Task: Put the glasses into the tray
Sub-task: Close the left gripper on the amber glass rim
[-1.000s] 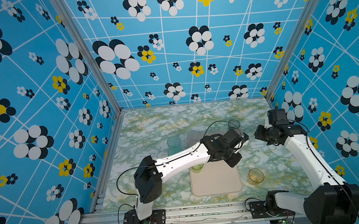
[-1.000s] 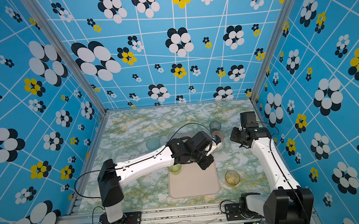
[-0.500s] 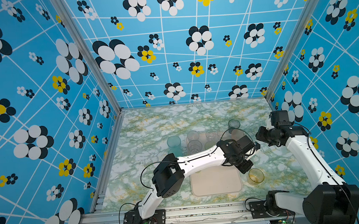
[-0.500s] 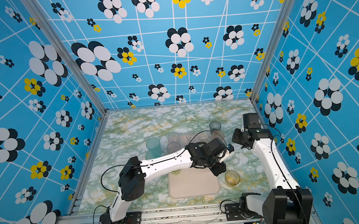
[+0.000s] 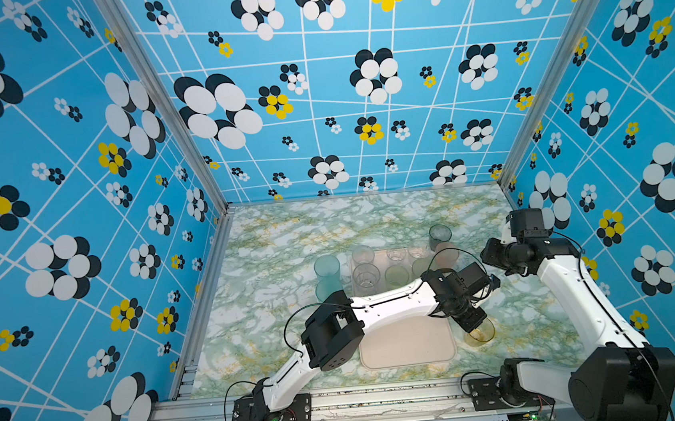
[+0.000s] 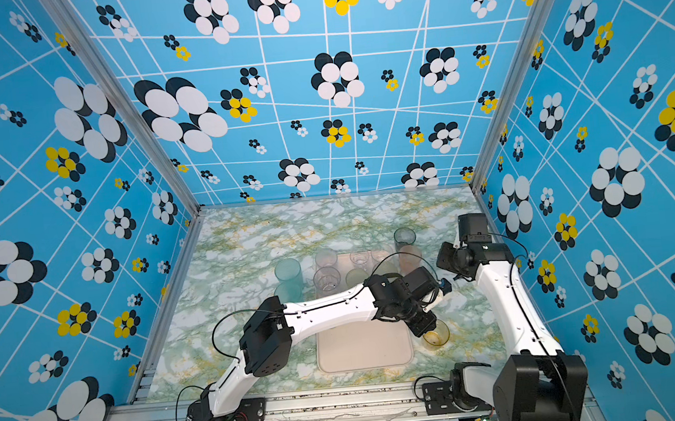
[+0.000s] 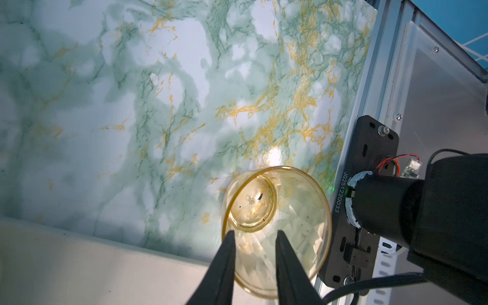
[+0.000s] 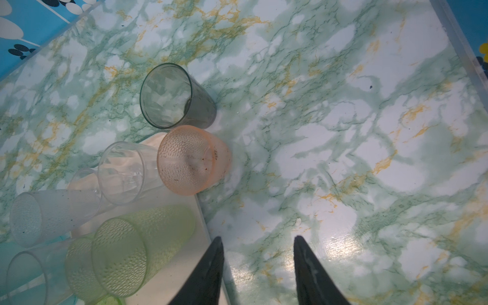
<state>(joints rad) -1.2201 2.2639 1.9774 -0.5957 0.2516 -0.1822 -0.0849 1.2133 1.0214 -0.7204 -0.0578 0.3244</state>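
Note:
An amber glass [image 5: 480, 332] [image 6: 436, 338] [image 7: 290, 211] stands upright on the marble table just right of the cream-pink tray [image 5: 406, 347] [image 6: 365, 350]. My left gripper [image 7: 254, 232] reaches across the tray and hovers over this glass, open. One finger is at the rim and the other is over the mouth. Clear glasses [image 5: 366, 277] and lime glasses [image 8: 137, 245] stand at the tray's far end. A pink glass [image 8: 190, 161] is at the tray's far right corner. My right gripper [image 8: 258, 240] is open and empty over the table beside the tray's right edge.
A smoky grey glass [image 5: 440, 236] [image 8: 174, 97] stands on the table beyond the tray. Two teal glasses [image 5: 326, 266] stand left of it. The right arm's base plate [image 7: 361, 200] and the metal front rail lie close beside the amber glass.
My left arm has swung right from over the tray's right edge to the amber glass, and its jaws have widened a little. The right gripper has barely moved.

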